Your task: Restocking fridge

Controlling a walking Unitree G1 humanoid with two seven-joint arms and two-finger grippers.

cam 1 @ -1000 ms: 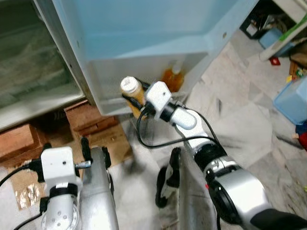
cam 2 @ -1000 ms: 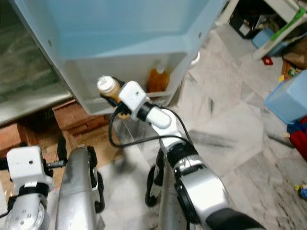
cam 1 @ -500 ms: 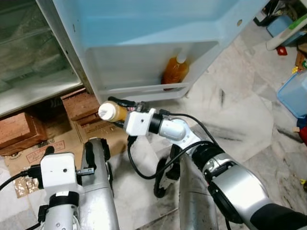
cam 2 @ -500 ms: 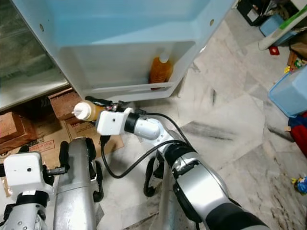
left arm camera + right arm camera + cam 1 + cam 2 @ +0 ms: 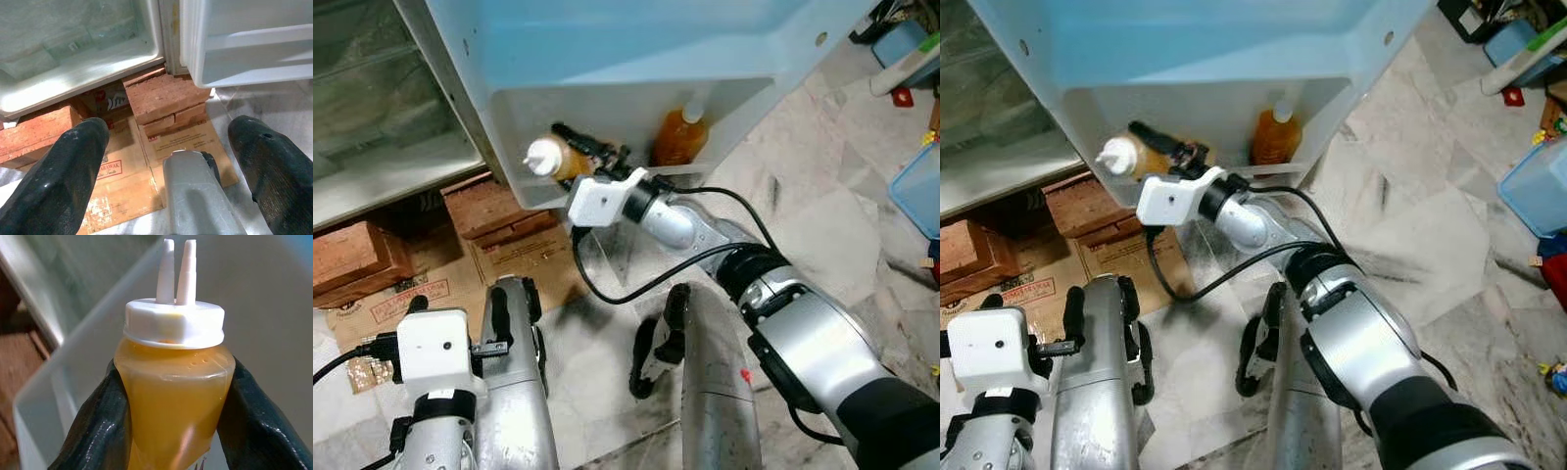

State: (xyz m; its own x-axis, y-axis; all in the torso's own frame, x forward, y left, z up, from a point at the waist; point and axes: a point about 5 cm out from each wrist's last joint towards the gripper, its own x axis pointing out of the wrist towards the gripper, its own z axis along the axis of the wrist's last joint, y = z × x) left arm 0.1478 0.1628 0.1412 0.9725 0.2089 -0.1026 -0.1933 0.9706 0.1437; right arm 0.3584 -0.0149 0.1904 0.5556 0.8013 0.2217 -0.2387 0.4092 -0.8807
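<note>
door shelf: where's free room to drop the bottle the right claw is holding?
Free: the door shelf between its hinge-side wall and the orange bottle already standing at the far end. The right claw holds the squeeze bottle over that gap. Crowded only at the far end.

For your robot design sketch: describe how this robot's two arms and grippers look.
Both arms are silver metal with black joint bands. Each wrist carries a white boxy block with a black cable looping off. The right gripper and the left gripper each have two long black, rubbery fingers.
</note>
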